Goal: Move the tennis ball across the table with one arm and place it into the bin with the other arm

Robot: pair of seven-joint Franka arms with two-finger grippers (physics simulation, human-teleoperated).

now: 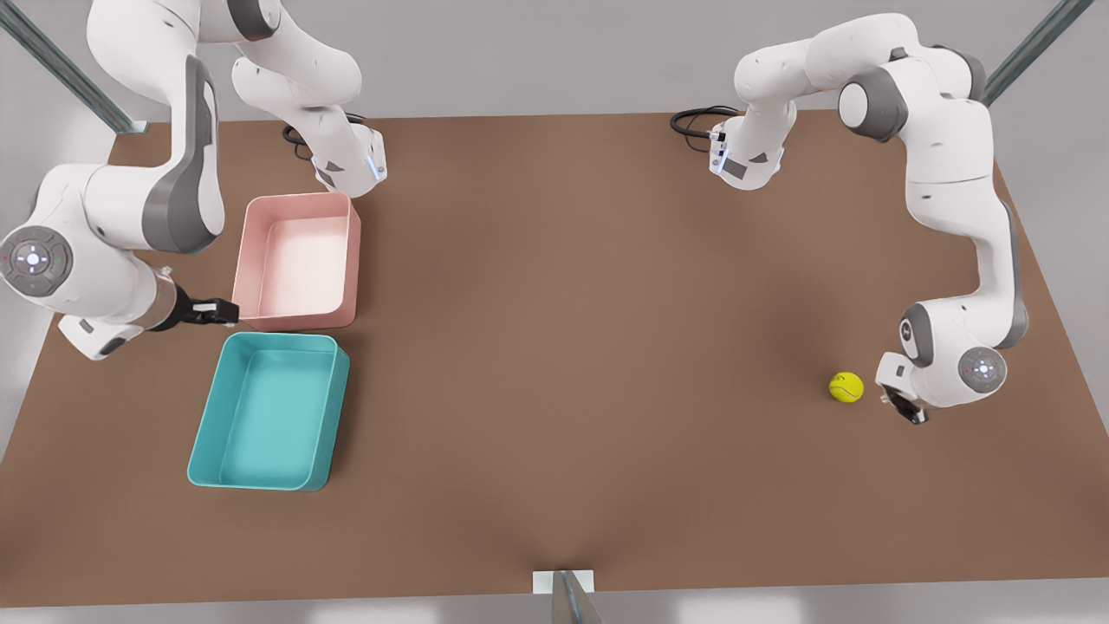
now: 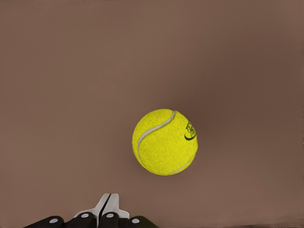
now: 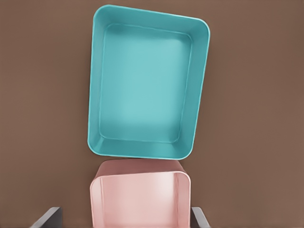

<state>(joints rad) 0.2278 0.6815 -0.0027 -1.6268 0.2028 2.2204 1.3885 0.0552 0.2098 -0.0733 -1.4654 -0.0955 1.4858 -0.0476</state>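
The tennis ball [image 1: 846, 386] [image 2: 165, 142] rests on the brown table [image 1: 554, 347] near the front view's right side. My left gripper [image 1: 905, 407] [image 2: 107, 209] hangs low just beside it, on the side toward the front view's right, with its fingers shut together and holding nothing. The teal bin [image 1: 282, 338] [image 3: 95, 95] lies empty at the front view's left. My right gripper [image 1: 212, 310] [image 3: 123, 218] waits open at the near corner of the pink tray, just behind the bin's far rim.
A pink tray [image 1: 299, 198] [image 3: 142, 164] of like shape sits directly behind the teal bin, almost touching it. Both arm bases stand at the table's far edge. A small bracket [image 1: 563, 582] sits at the near edge.
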